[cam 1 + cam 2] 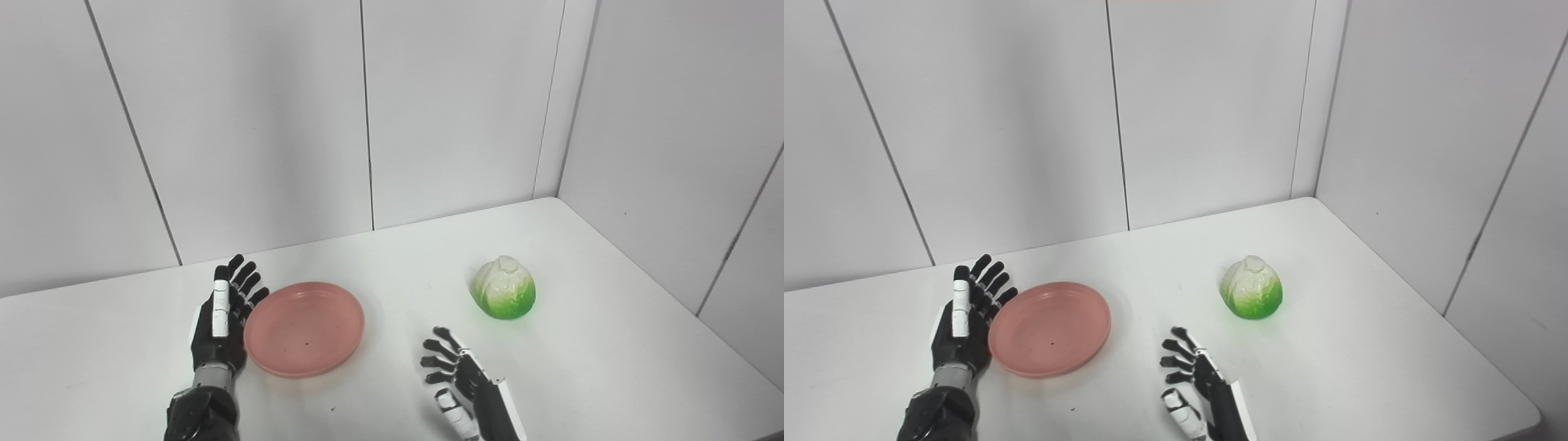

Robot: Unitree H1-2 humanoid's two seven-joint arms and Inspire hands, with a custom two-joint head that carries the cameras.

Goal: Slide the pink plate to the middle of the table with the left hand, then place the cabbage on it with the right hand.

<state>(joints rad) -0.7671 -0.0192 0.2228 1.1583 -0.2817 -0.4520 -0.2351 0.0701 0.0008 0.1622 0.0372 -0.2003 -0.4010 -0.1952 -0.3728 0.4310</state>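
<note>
2 hands: both fingers spread, empty
Left hand (222,318): touching pink plate (304,327) at its left rim, lower left
Right hand (462,383): cabbage (503,288) up-right, apart

White table (612,380), matte, with a few small dark specks near the front edge. Pale grey wall panels (245,122) stand behind and to the right, split by thin dark vertical seams; they meet in a corner at the table's far right.
</note>
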